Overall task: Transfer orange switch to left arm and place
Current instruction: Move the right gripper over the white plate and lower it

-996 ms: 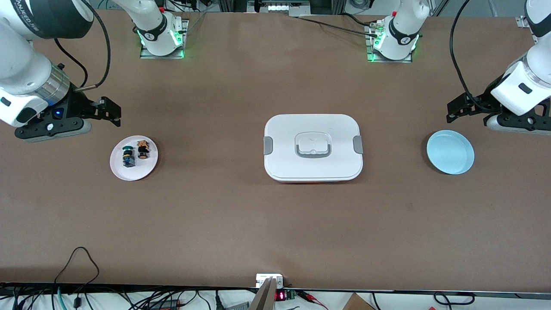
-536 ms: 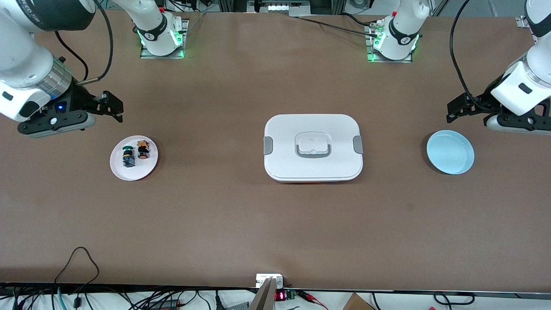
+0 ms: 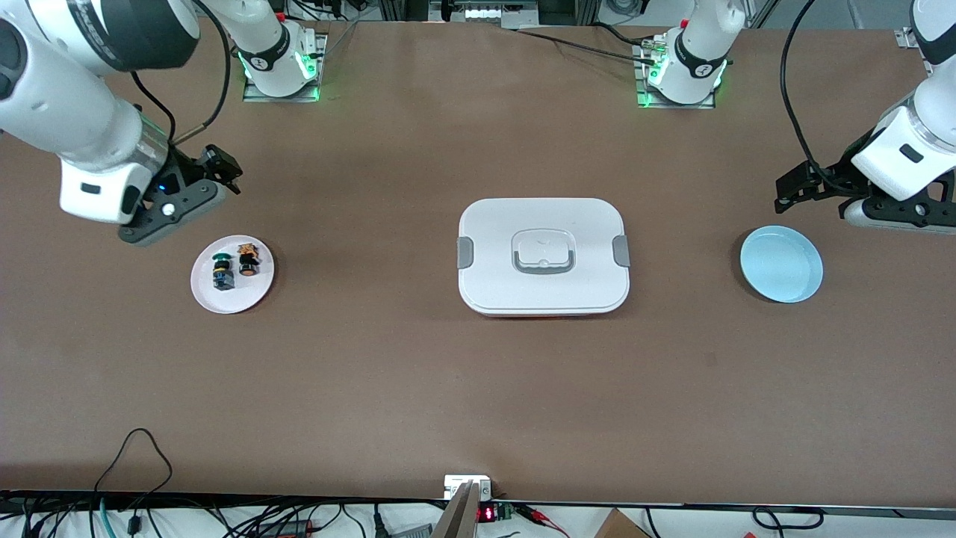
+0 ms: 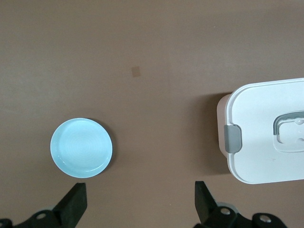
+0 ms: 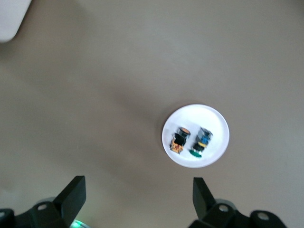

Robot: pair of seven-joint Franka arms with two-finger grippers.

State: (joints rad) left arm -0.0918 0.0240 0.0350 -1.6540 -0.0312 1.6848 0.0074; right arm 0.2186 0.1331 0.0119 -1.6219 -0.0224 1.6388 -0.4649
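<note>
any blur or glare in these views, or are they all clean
Front view: sharp and evenly lit, with soft shadows beside the box and white plate. Left wrist view: crisp, the blue plate and box edge well defined. Right wrist view: softer and washed out, so the orange switch and green switch look smeared. No strong glare anywhere.

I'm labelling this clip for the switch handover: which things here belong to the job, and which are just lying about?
Part of the job:
- orange switch on the white plate
- box at mid-table
- right gripper, open, above the table by the white plate
- left gripper, open, waiting by the blue plate

Lying about:
- green-capped switch beside the orange one
</note>
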